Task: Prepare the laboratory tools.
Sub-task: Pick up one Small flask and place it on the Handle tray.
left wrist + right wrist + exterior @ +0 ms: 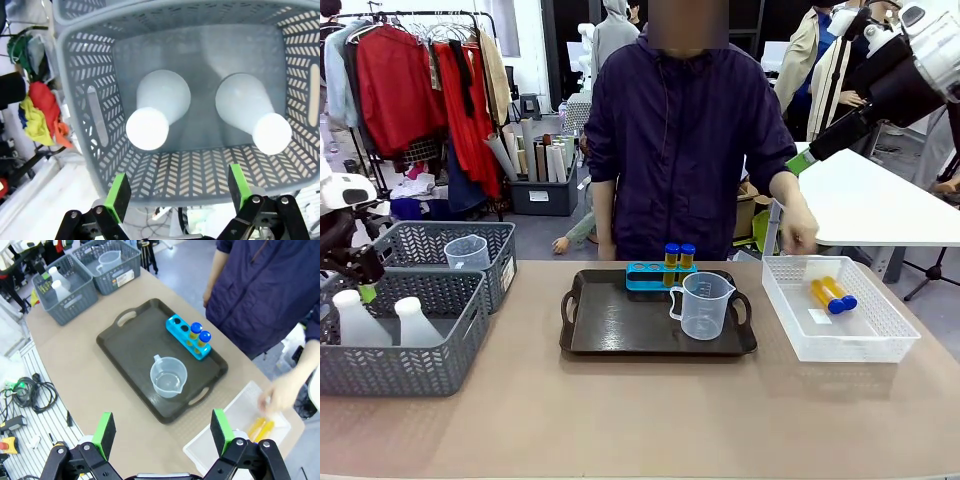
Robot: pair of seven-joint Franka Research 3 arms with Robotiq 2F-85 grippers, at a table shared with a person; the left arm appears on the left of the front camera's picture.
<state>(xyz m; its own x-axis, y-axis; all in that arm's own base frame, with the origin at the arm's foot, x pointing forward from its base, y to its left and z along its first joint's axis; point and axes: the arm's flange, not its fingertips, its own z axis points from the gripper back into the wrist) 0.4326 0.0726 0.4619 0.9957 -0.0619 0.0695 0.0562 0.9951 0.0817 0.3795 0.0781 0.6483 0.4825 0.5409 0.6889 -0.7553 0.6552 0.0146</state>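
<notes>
**Laboratory tools, part staged on worktop (620, 420)**

- **Lower left, nearest:** grey basket (400, 372) holding two white bottles (358, 322), upright and side by side. I read these as stock awaiting transfer.
- **Left end effector (178, 192):** hangs over this basket's edge, jaws spread wide and empty, just short of the bottles. One of them is the likely next pick.
- **Centre:** dark tray (610, 325), apparently the staging point.
  - Measuring jug (705, 305) stands upright on its right half.
  - Blue rack (650, 272) sits at its far edge with two capped test tubes (679, 255) standing and the other holes vacant.
- **Right:** white basket (880, 340) with two loose tubes (832, 294) lying inside, presumably rack-bound. A person's hand (800, 232) is at its far rim.
- **Upper left:** second grey basket (430, 240) with a spare jug (467, 252) inside.
- **Upper right:** right end effector (163, 432), raised high, released, carrying nothing.
</notes>
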